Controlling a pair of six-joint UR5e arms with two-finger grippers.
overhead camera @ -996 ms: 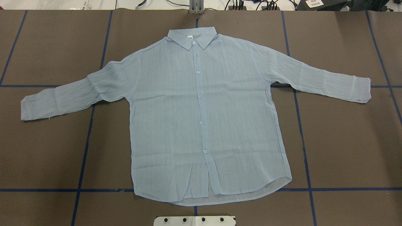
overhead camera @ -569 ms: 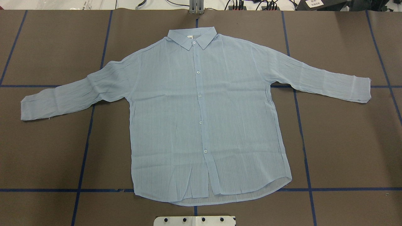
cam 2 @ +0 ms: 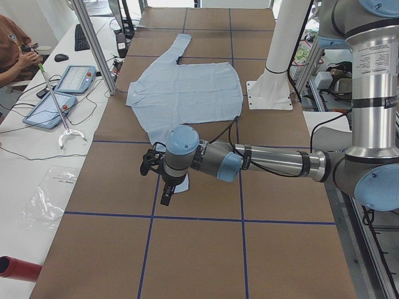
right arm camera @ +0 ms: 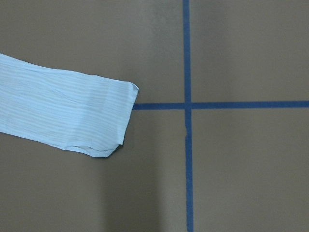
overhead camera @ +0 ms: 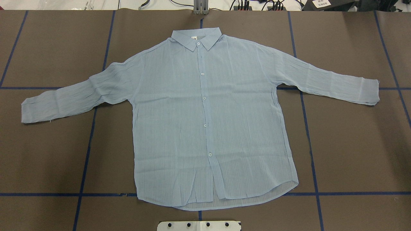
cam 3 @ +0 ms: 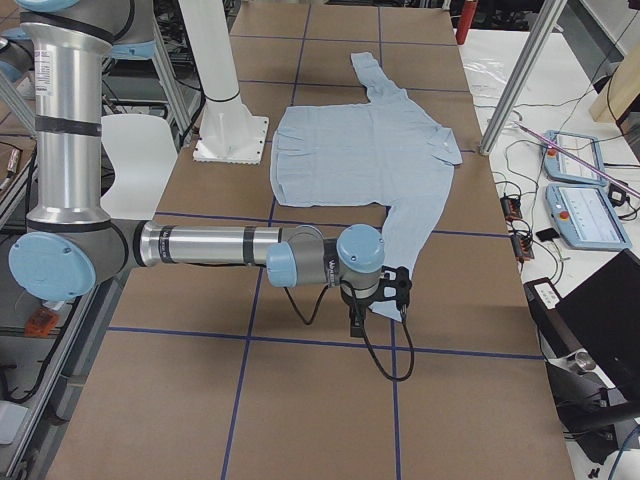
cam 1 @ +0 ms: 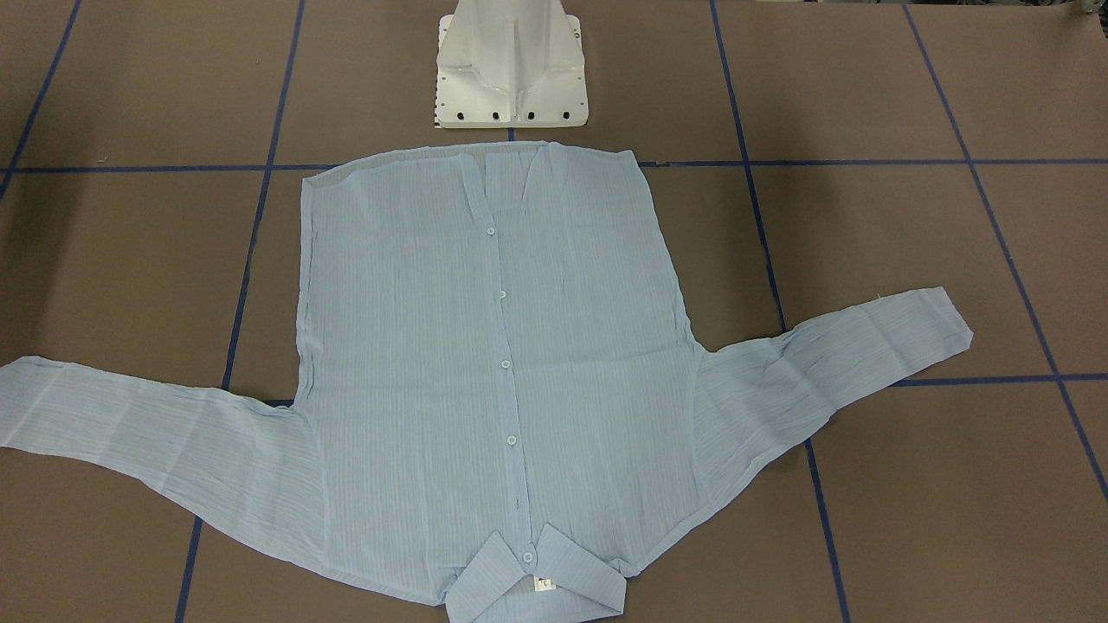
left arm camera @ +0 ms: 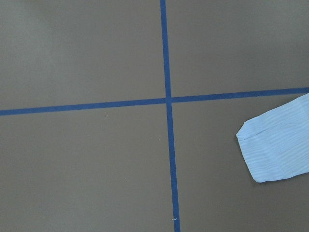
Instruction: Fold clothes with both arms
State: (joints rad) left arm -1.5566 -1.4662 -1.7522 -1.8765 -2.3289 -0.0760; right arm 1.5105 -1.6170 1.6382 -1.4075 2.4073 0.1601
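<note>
The clothes are one pale-blue striped shirt (overhead camera: pixel 208 128) lying flat, buttoned and face up on the brown table, collar away from the robot and both sleeves spread out (cam 1: pixel 485 363). My left gripper (cam 2: pixel 163 187) hangs over the table beside the end of the left sleeve; that cuff (left arm camera: pixel 277 150) is at the left wrist view's right edge. Beside the right sleeve's end hangs my right gripper (cam 3: pixel 375 305), and its cuff (right arm camera: pixel 63 116) lies at the left of the right wrist view. Both grippers show only in the side views, so I cannot tell whether they are open or shut.
The white pedestal base (cam 1: pixel 511 69) stands just behind the shirt's hem. Blue tape lines (overhead camera: pixel 310 144) cross the brown table cover. A side table holds tablets (cam 2: pixel 75 78), cables and a person's hands (cam 2: pixel 25 56). Metal frame posts (cam 3: pixel 520 80) stand at the table's far edge.
</note>
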